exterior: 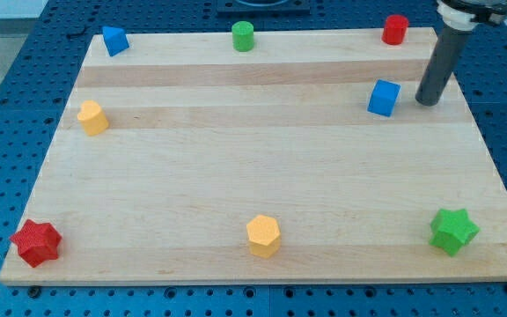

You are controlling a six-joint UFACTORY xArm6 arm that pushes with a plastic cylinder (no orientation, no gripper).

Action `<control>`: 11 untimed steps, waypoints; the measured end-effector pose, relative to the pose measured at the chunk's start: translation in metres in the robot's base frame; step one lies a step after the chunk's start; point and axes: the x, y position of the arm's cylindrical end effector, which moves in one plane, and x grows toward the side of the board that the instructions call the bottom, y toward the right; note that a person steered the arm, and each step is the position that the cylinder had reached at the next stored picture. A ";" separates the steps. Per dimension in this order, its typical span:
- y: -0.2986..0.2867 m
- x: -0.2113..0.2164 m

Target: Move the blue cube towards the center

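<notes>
The blue cube (383, 97) sits on the wooden board (262, 176) toward the view's upper right. My tip (428, 101) rests on the board just to the right of the cube, a small gap away and not touching it. The dark rod rises from there up to the view's top right corner.
A second blue block (115, 40) lies at the top left, a green cylinder (243, 36) at top centre, a red cylinder (395, 29) at top right. A yellow block (92, 117) is at left, a red star (36, 242) bottom left, a yellow hexagon (263, 235) bottom centre, a green star (453, 231) bottom right.
</notes>
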 end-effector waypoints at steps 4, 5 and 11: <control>-0.102 -0.017; -0.138 -0.017; -0.152 0.004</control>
